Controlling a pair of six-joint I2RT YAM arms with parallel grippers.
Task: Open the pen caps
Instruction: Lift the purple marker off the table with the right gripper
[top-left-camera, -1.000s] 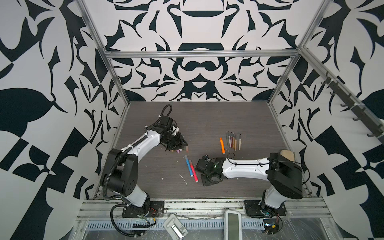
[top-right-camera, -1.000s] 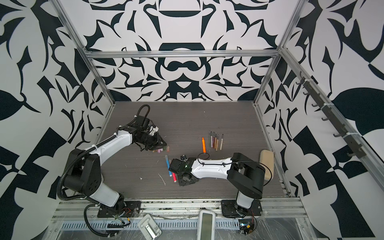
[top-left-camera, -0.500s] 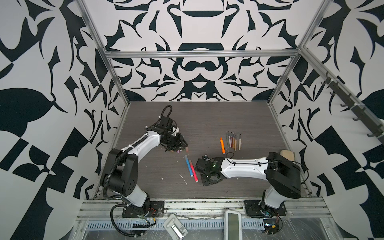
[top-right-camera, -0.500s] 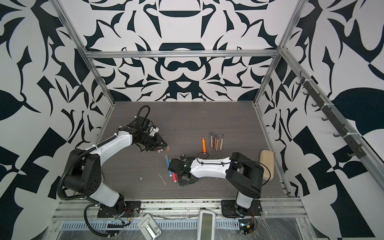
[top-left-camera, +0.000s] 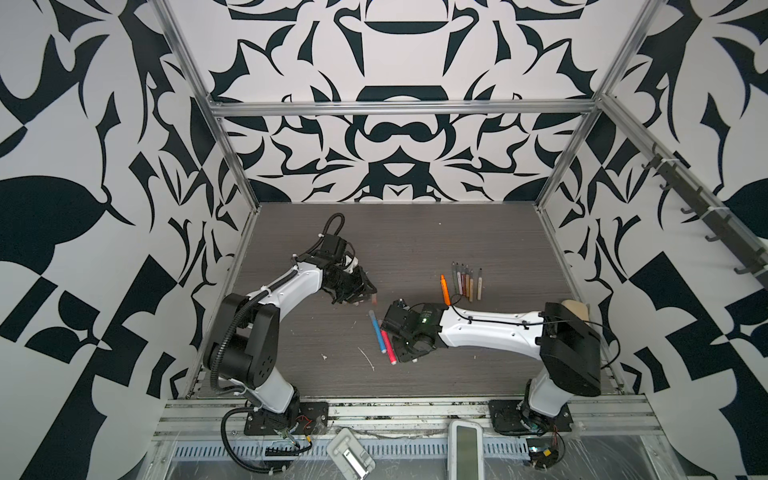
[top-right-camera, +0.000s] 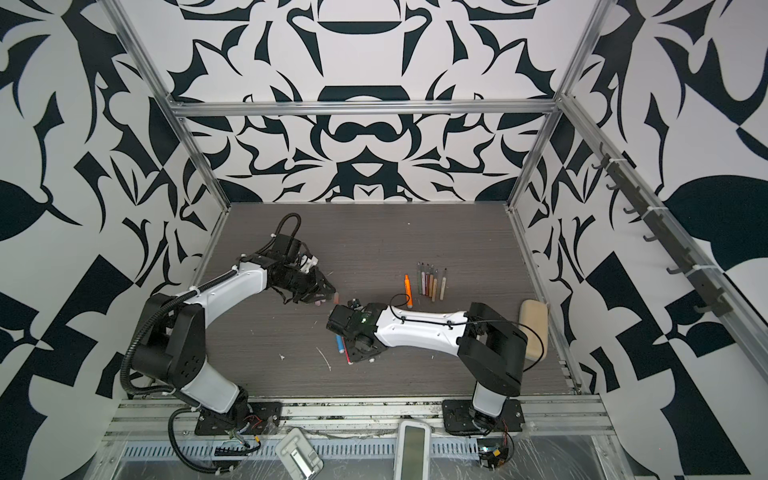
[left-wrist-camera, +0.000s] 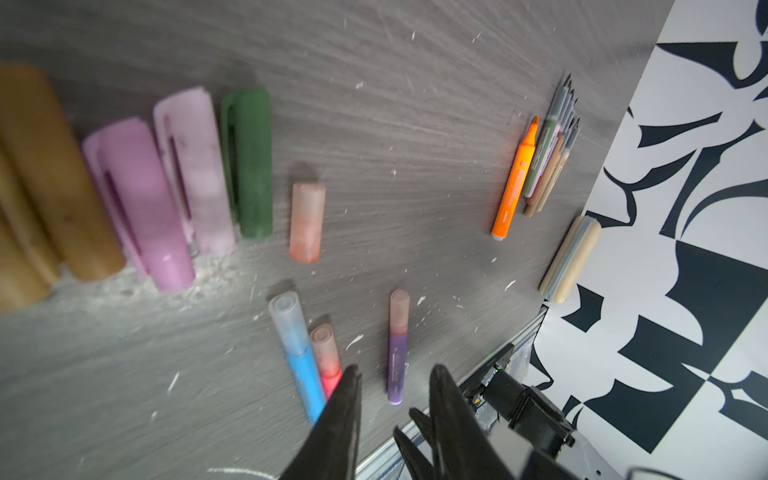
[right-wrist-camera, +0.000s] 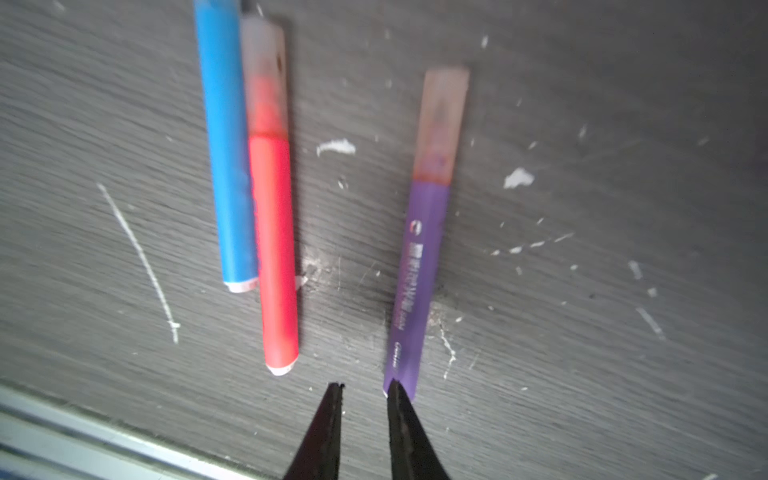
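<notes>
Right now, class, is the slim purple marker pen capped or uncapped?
Capped. The slim purple marker pen lies flat with a translucent peach cap seated over one end, no tip showing.

We record both top views as mounted high over the front edge of the table (top-left-camera: 415, 237), well back, facing steeply down and inward, and sharing almost the whole scene. The left wrist view looks low and slantwise across the table past the left gripper (left-wrist-camera: 395, 370) to a patterned wall (left-wrist-camera: 706, 208); the right wrist view sits near the surface, facing down. We note that both wrist views share the blue pen (left-wrist-camera: 302, 363), the red pen (left-wrist-camera: 329, 368) and the purple pen (left-wrist-camera: 397, 357).
</notes>
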